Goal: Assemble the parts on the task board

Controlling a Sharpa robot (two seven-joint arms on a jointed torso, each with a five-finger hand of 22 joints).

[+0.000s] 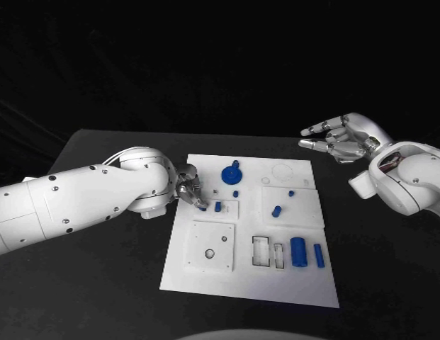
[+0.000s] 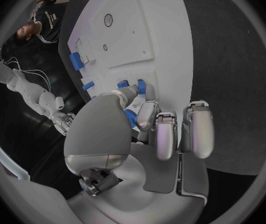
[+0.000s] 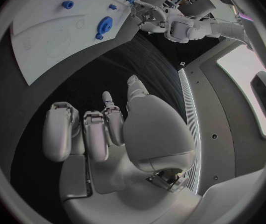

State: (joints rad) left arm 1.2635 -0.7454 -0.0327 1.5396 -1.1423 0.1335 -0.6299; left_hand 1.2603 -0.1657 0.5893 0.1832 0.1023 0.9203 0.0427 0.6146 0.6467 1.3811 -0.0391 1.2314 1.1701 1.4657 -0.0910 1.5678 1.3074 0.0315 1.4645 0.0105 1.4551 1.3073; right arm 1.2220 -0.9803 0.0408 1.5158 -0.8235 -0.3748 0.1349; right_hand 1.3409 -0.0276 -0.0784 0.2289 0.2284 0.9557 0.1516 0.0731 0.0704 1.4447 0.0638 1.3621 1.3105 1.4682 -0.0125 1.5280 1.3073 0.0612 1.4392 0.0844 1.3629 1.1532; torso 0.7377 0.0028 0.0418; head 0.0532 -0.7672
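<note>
Left hand [image 1: 187, 188] pinches a half-hidden blue part [image 2: 130, 117]; right hand [image 1: 339, 139] loosely spread, empty.

I see a dim, dark scene; the white task board [image 1: 250, 269] glares brightest under overhead light. My wrist views bend straight edges strongly inside dark frames.

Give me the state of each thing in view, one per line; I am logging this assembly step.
task board: flat on the black table.
left hand: over the board's left edge, fingertips down by a small blue part.
right hand: off the board, raised, fingers curled, holding nothing.
blue gear: lying on the board.
large blue cylinder: lying on its side.
narrow blue bar: lying beside the cylinder.
</note>
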